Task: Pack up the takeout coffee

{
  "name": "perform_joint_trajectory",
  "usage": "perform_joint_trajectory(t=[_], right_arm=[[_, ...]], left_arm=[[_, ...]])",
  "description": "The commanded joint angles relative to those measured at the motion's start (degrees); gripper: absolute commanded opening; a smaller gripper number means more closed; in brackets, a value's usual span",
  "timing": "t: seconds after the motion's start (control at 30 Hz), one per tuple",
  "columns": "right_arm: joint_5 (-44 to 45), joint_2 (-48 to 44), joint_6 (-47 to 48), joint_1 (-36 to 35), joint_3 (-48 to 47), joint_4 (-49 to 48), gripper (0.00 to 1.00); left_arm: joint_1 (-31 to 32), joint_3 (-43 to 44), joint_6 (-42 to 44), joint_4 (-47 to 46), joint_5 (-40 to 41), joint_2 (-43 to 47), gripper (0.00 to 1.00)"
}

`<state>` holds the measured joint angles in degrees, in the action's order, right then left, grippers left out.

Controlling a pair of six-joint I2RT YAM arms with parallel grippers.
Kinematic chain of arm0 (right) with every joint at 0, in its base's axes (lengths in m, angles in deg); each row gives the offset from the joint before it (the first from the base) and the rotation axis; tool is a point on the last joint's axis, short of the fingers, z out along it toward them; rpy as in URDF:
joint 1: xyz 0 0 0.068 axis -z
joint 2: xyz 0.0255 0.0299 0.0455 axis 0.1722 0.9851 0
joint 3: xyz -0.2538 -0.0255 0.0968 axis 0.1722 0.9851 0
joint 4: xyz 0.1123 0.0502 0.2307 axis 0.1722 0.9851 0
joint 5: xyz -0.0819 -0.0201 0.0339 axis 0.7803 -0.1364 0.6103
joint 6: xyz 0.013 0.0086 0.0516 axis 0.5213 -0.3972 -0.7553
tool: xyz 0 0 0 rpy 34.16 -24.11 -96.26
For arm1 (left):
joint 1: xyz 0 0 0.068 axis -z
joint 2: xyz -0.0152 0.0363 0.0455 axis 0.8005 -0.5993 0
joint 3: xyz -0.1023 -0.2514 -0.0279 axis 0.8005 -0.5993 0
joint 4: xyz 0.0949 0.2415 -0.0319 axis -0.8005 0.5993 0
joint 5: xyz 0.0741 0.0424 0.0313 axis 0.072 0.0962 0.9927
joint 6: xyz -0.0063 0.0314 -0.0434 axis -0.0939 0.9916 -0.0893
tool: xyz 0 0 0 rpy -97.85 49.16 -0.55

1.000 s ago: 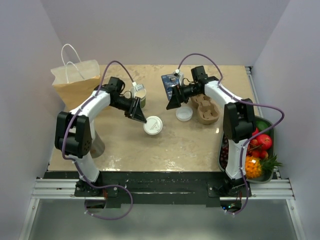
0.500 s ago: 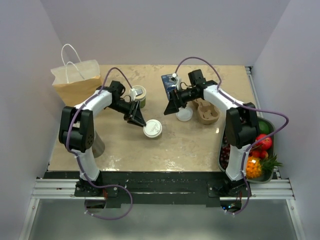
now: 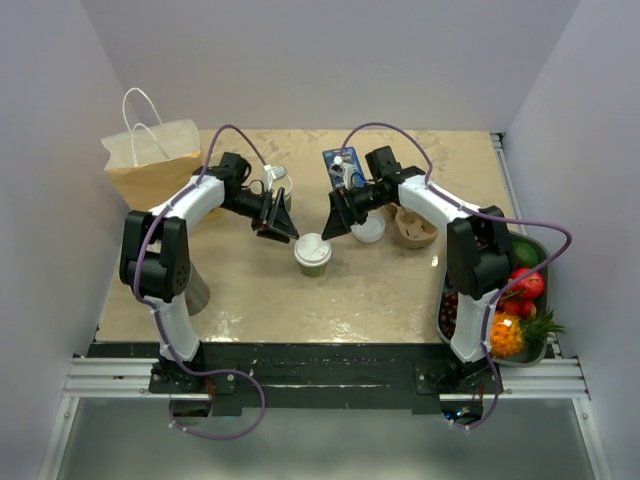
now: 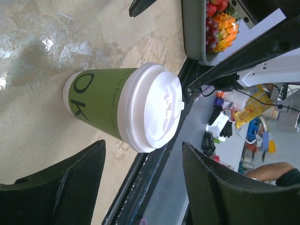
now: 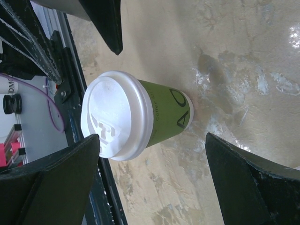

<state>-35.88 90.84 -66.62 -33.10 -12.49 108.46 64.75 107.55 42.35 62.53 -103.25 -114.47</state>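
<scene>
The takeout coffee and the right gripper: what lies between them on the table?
Nothing lies there. The right wrist view shows only bare table between the open right gripper and the upright, lidded takeout coffee.

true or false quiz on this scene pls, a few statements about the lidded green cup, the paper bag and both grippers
1. The olive-green paper cup with the white plastic lid stands upright on the beige table. True.
2. The left gripper is clamped on that cup. False: its jaws are open, and the cup stands free ahead of them.
3. The cup is packed in the brown paper bag. False: the bag stands at the table's far left corner, apart from the cup.
4. The right gripper is open and holds nothing. True.
</scene>
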Motion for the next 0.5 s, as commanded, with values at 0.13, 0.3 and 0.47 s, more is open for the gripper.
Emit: perform_joint_trajectory(t=[0.13,0.3,0.47], right_arm=[[-2.03,-2.76,3.03,0.15,0.98,1.81,0.98],[-2.64,-2.58,3.47,-0.11,0.63,2.34,0.99],[-3.35,-1.97,3.82,-0.55,0.02,2.78,0.99]], left_arm=[[-0.59,-3.97,8.03,-4.36,-0.11,2.84,0.71],[-0.59,-8.63,14.71,-4.99,-3.01,4.95,0.71],[-0.41,-12.41,11.65,-10.93,-4.42,6.18,0.71]])
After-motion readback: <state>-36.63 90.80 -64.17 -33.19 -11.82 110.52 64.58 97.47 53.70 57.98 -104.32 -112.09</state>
